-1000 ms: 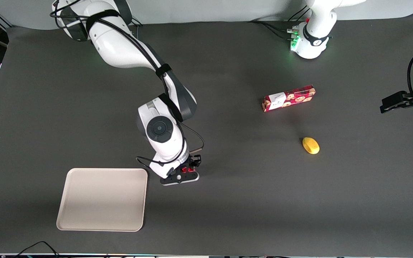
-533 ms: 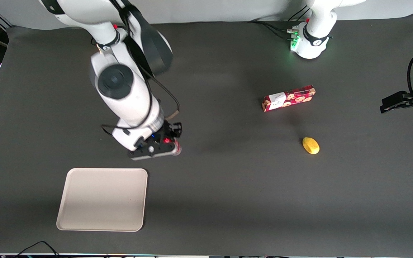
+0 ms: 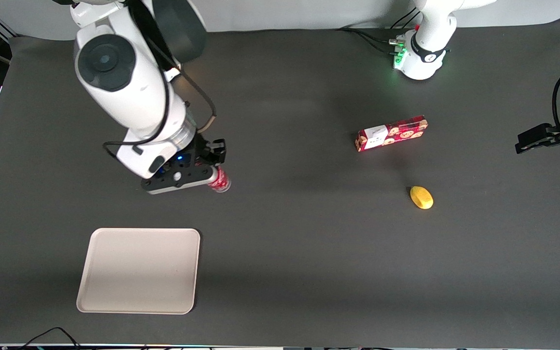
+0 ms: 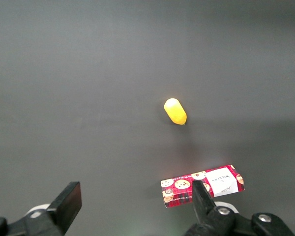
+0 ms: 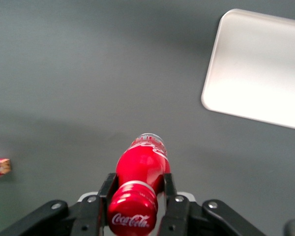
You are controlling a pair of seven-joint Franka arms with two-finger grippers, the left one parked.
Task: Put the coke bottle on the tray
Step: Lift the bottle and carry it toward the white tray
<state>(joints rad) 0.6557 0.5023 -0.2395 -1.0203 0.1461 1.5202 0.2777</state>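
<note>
My gripper (image 3: 210, 176) is raised well above the table and is shut on the coke bottle (image 3: 219, 182), of which only the red label and clear base poke out from under the hand in the front view. In the right wrist view the bottle (image 5: 141, 169) hangs between my fingers (image 5: 106, 189), red cap toward the camera, and my gripper (image 5: 136, 191) clamps its neck. The beige tray (image 3: 139, 270) lies flat on the table, nearer the front camera than my gripper. It also shows in the right wrist view (image 5: 258, 69), apart from the bottle.
A red cookie box (image 3: 391, 133) and a yellow lemon-like object (image 3: 421, 197) lie toward the parked arm's end of the table; both show in the left wrist view, the box (image 4: 202, 185) and the yellow object (image 4: 175, 111). Dark grey mat covers the table.
My gripper has lifted with the bottle and moved away from the front camera and toward the working arm's end of the table. The tray, box and yellow object have not moved.
</note>
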